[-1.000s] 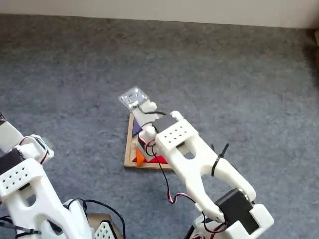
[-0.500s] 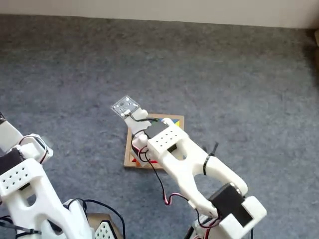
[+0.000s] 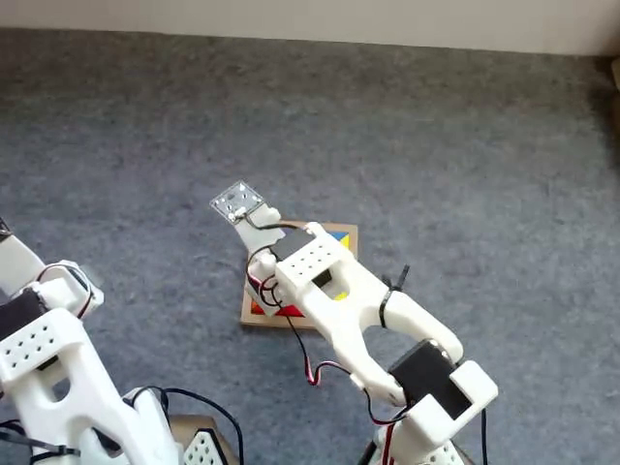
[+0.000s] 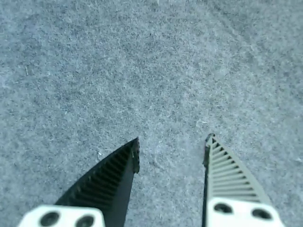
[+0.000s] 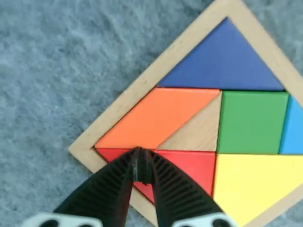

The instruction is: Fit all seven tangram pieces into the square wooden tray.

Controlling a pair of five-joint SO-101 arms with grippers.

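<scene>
The square wooden tray (image 5: 142, 90) lies on grey carpet. In it are a dark blue triangle (image 5: 225, 61), an orange parallelogram (image 5: 158, 118), a green square (image 5: 251, 123), a light blue piece (image 5: 293, 127), a yellow triangle (image 5: 255, 182) and a red triangle (image 5: 189, 163). A small triangular patch of bare wood (image 5: 199, 135) shows between orange and green. My right gripper (image 5: 141, 165) is shut, its tips over the seam between orange and red. In the high view the right arm (image 3: 320, 271) covers most of the tray (image 3: 248, 312). My left gripper (image 4: 171, 141) is open above bare carpet.
Grey carpet surrounds the tray on all sides. The left arm (image 3: 48, 358) stands at the near left corner, well apart from the tray. A pale wall edge (image 3: 310, 19) runs along the far side.
The right arm has swung left across the tray, uncovering the tray's far right corner. The left arm has not moved.
</scene>
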